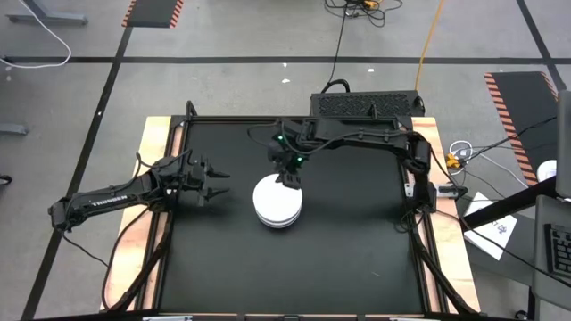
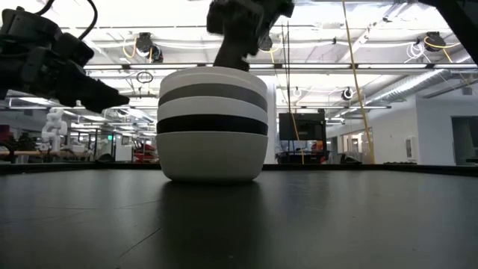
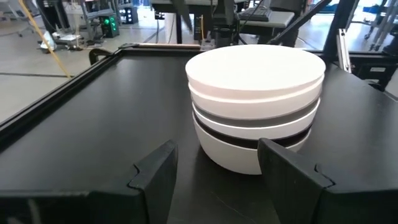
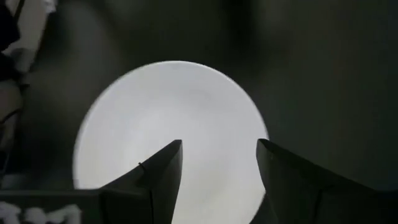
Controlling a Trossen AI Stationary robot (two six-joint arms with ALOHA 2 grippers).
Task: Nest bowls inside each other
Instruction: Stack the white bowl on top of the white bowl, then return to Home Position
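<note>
The bowls stand as one nested stack [image 1: 277, 203] in the middle of the black table, resting on a white bottom bowl. In the low view the stack [image 2: 213, 127] shows white, black and grey bands, with a white bowl [image 4: 168, 112] on top. My right gripper [image 1: 287, 178] is open and points down just above the stack's far rim; the right wrist view shows its fingers [image 4: 219, 149] apart over the top bowl. My left gripper [image 1: 219, 178] is open, level, and to the left of the stack [image 3: 255, 93], apart from it.
The black table top has a raised dark frame [image 1: 294, 120] along its edges and wooden borders [image 1: 152, 160] outside it. A black box [image 1: 366, 104] sits beyond the far edge. Bare table surface lies to the near, left and right of the stack.
</note>
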